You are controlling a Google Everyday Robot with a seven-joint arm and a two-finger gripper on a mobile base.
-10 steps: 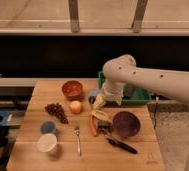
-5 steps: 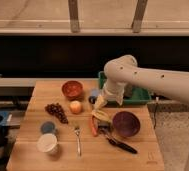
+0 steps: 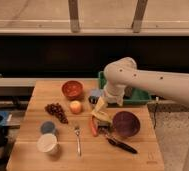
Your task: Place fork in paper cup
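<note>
The silver fork [image 3: 77,139] lies on the wooden table [image 3: 138,155], tines pointing away from me, front centre-left. The cream paper cup [image 3: 47,143] stands upright to its left, near the table's front left corner. My gripper [image 3: 98,103] hangs at the end of the white arm [image 3: 138,80] over the middle of the table. It is above a yellow banana-like thing [image 3: 101,116], behind and to the right of the fork. It holds nothing that I can see.
A small blue-grey cup [image 3: 48,127] stands just behind the paper cup. Dark grapes [image 3: 56,111], an orange fruit [image 3: 76,106] and a red-brown bowl [image 3: 72,89] lie behind. A purple bowl [image 3: 126,123], a black-handled utensil [image 3: 120,144] and a green tray [image 3: 140,96] are on the right.
</note>
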